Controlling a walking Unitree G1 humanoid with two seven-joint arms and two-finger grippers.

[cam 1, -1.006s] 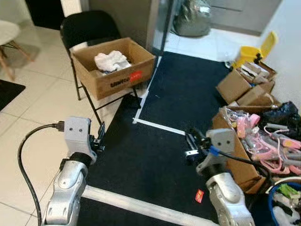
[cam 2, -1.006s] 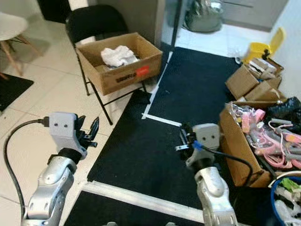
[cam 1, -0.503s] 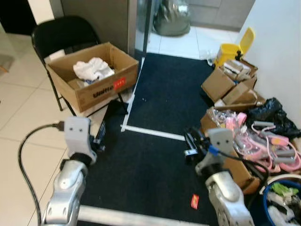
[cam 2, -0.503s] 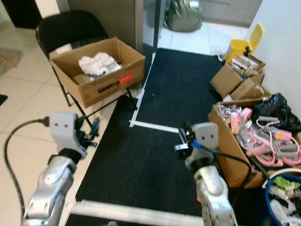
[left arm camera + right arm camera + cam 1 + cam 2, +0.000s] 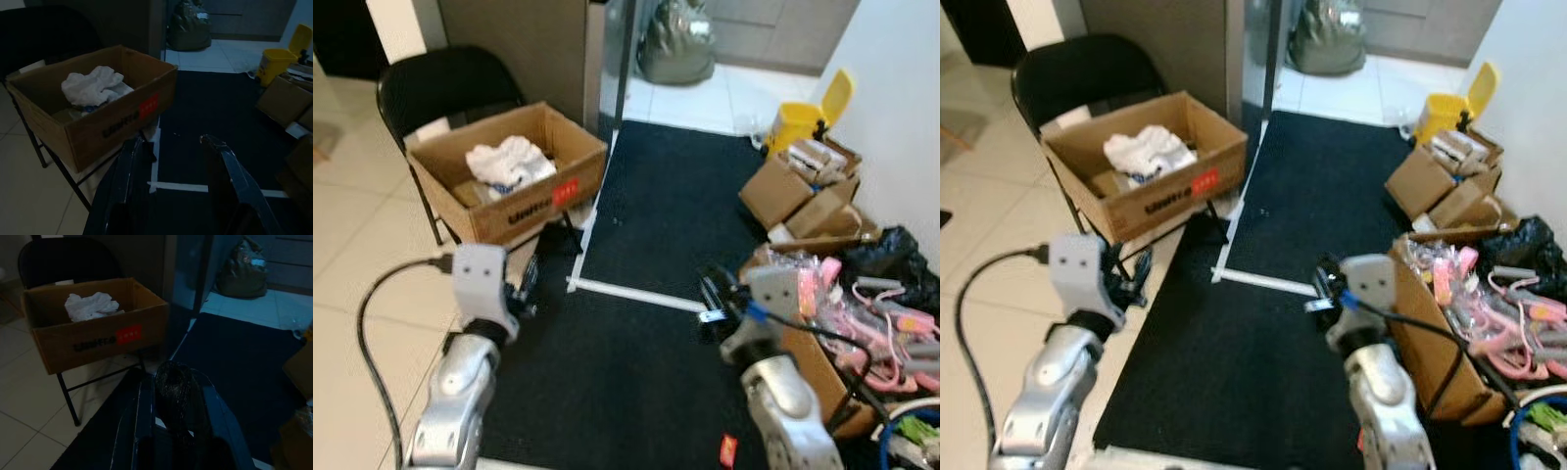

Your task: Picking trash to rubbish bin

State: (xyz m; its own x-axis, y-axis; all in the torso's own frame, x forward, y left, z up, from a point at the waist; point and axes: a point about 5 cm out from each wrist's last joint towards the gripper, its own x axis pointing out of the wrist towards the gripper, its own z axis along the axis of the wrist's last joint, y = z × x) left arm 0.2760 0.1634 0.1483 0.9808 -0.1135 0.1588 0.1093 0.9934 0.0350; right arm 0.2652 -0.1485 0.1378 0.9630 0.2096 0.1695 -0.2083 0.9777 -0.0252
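Cardboard box point(image 5: 514, 171) on black folding chair point(image 5: 440, 83), white crumpled trash point(image 5: 512, 160) inside. Right gripper point(image 5: 176, 391) raised over black mat point(image 5: 646, 323), well short of box, jaws pinching dark crumpled plastic wrapper point(image 5: 172, 382). Left gripper point(image 5: 171, 147) just short of box front, jaws spread, nothing between. Small red scrap point(image 5: 728, 448) on mat beside right arm, far from box. Yellow bin point(image 5: 803, 116) beyond mat's far corner.

Brown cardboard box point(image 5: 514, 176) marked with a red label point(image 5: 565, 192), white crumpled trash point(image 5: 509, 160), black chair point(image 5: 440, 90), black mat point(image 5: 651, 284) crossed by white tape point(image 5: 636, 296), yellow bin point(image 5: 800, 121)
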